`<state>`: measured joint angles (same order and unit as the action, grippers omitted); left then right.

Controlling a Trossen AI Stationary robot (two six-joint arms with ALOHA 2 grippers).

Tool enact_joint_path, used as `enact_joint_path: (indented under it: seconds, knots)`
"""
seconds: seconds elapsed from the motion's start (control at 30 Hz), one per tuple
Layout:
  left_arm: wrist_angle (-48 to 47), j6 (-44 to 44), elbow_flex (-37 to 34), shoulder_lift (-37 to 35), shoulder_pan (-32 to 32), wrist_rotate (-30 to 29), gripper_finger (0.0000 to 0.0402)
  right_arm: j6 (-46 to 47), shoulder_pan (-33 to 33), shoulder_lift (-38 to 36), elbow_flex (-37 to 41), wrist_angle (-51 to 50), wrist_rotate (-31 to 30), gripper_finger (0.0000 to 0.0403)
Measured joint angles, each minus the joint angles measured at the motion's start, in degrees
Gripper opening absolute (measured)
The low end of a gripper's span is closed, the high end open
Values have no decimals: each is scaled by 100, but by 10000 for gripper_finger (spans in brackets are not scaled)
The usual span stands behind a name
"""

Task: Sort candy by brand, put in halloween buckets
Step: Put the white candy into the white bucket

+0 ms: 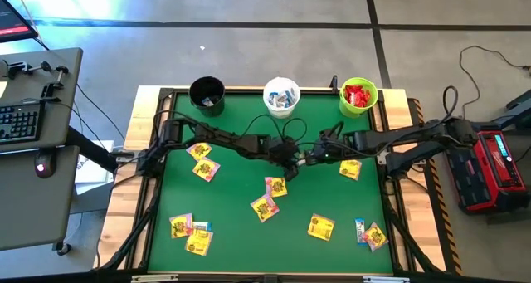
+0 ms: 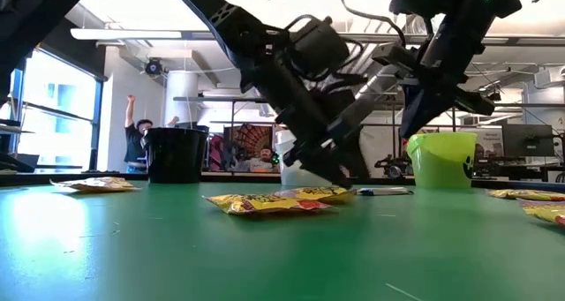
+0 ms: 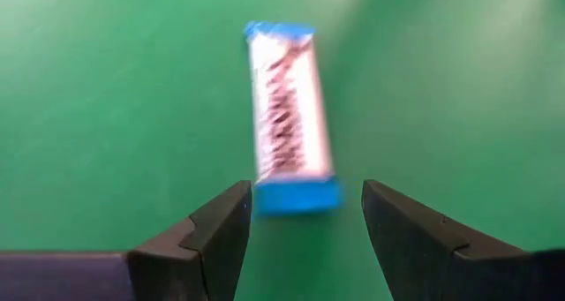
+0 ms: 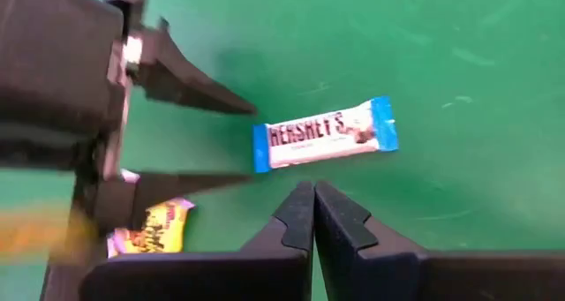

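The left hand (image 3: 305, 226) hangs low over the green worktop (image 3: 106, 98) with its fingers spread. A slim white-and-blue bar (image 3: 290, 116) lies flat just ahead of them, its near blue end sitting between the two fingertips. The right hand (image 4: 313, 214) waits just beside the same bar, fingers pressed together and holding nothing. The bar looks light, with a stiff core under a slick, crinkly wrapper that could skate on the worktop, so I judge the best hold is across its narrow width near the middle, with the fingertips down to the surface. Beyond the hands, the white bucket (image 1: 281, 96) already holds similar wrappers; yellow packets (image 1: 265, 207) lie scattered around.
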<state>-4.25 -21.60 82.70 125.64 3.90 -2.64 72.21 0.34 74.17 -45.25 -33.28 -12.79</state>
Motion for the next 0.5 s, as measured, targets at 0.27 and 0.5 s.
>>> enact_joint_path:
  seconds: [0.27,0.5]
  knots:
    - [-135,369,-1,0,120,247,210,-180,2,0,0,-25,-20,0]
    - [277,-8,11,127,99,650,210,-327,2,0,1,9,-24,0]
